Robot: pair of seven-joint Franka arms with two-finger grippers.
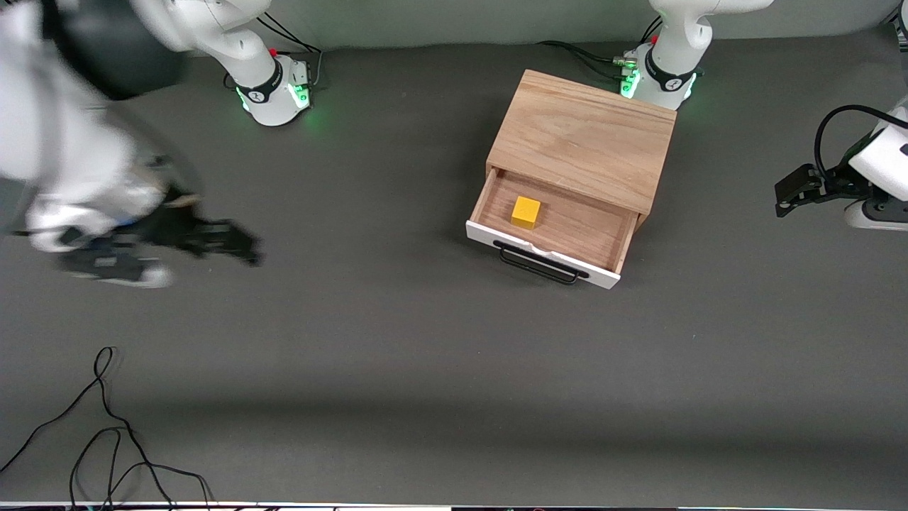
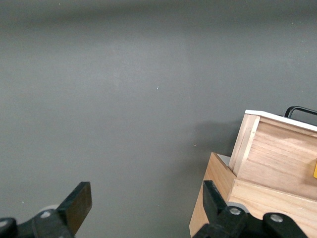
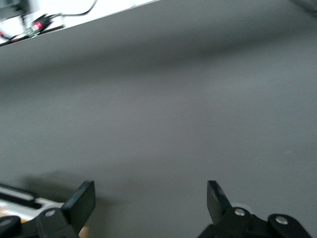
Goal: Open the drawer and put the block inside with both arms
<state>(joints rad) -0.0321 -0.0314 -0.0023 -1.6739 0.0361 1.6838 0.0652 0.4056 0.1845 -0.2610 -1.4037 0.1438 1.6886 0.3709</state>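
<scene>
The drawer (image 1: 560,227) stands pulled out of the light-wood box (image 1: 585,138), its white front with the black bar handle (image 1: 543,264) facing the front camera. The yellow block (image 1: 526,212) lies inside it. My left gripper (image 1: 782,199) is open and empty, off the box toward the left arm's end of the table. The left wrist view shows the left gripper (image 2: 146,198) open, the box (image 2: 267,198), the drawer's side (image 2: 277,148) and a sliver of the block (image 2: 315,169). My right gripper (image 1: 245,248) is blurred, open and empty toward the right arm's end. The right gripper also shows open in the right wrist view (image 3: 151,196).
Black cables (image 1: 106,426) lie on the grey table near the front edge at the right arm's end. The arm bases (image 1: 277,89) (image 1: 656,78) stand along the back edge. The table edge (image 3: 99,17) shows in the right wrist view.
</scene>
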